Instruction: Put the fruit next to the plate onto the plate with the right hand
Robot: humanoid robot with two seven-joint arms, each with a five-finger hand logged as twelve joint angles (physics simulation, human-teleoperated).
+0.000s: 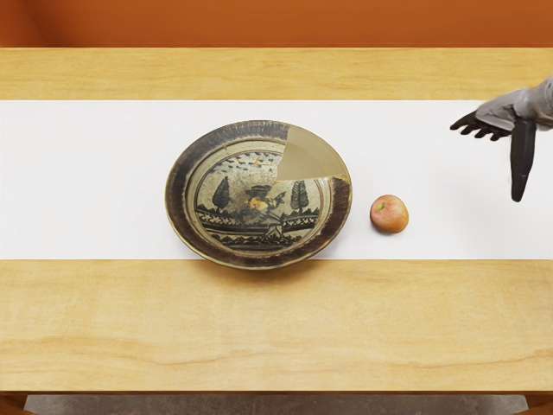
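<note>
Right hand (505,114): enters from the picture's right edge near the upper corner, grey at the wrist and dark at the digits. It sits over the white strip and grasps nothing.
Fingers (473,126): spread apart and relaxed. Several short dark tips point toward the picture's left, while 1 longer dark digit (522,160) points down toward the table's near side.
Fruit (389,213): 1 small round piece, red and orange with a greenish fleck on top. It lies on the white strip just beside the plate's right rim, with a narrow gap between them, and is not on the plate.
Hand to fruit: the hand is up and to the right of the fruit, well apart, with no contact.
Plate (175,197): 1 wide shallow dish with a dark brown rim, lying flat at the middle of the white strip. Its pale well carries dark painted trees, a central figure and a patterned band, and 1 plain tan wedge interrupts the pattern at the upper right.
White strip (86,173): a broad band running left to right across the tabletop, under both plate and fruit.
Table (259,328): light wood with visible grain, showing in front of and behind the strip.
Background (259,22): an orange surface beyond the table's far edge.
</note>
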